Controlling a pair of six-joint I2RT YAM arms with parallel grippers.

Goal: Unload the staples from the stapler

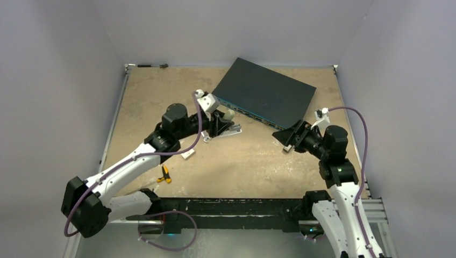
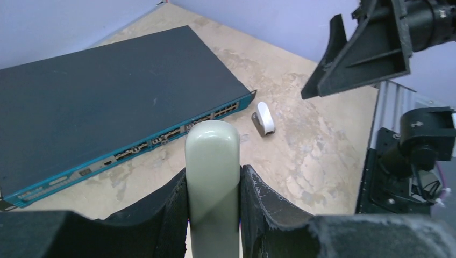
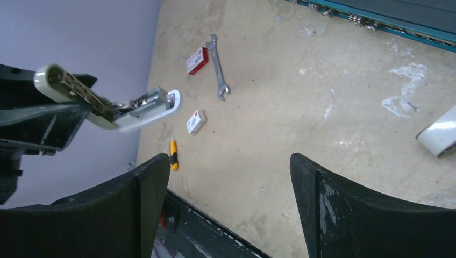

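Observation:
The stapler [image 2: 212, 161], a pale grey-green bar, stands clamped between the fingers of my left gripper [image 2: 212, 185], which is shut on it. In the right wrist view the stapler [image 3: 110, 103] hangs above the table, hinged open, with a silvery channel between its green top and white base. I cannot make out any staples in it. From above, the left gripper [image 1: 219, 125] holds the stapler [image 1: 230, 121] near the table's middle. My right gripper [image 3: 228, 164] is open and empty, and it faces the stapler from the right [image 1: 286, 141].
A dark network switch [image 1: 263, 91] lies at the back right. A silver wrench [image 3: 218, 67], two red-and-white small boxes [image 3: 197, 60] [image 3: 196, 121] and a yellow cutter [image 3: 173, 153] lie on the left. A small white piece [image 2: 264, 118] lies near the switch.

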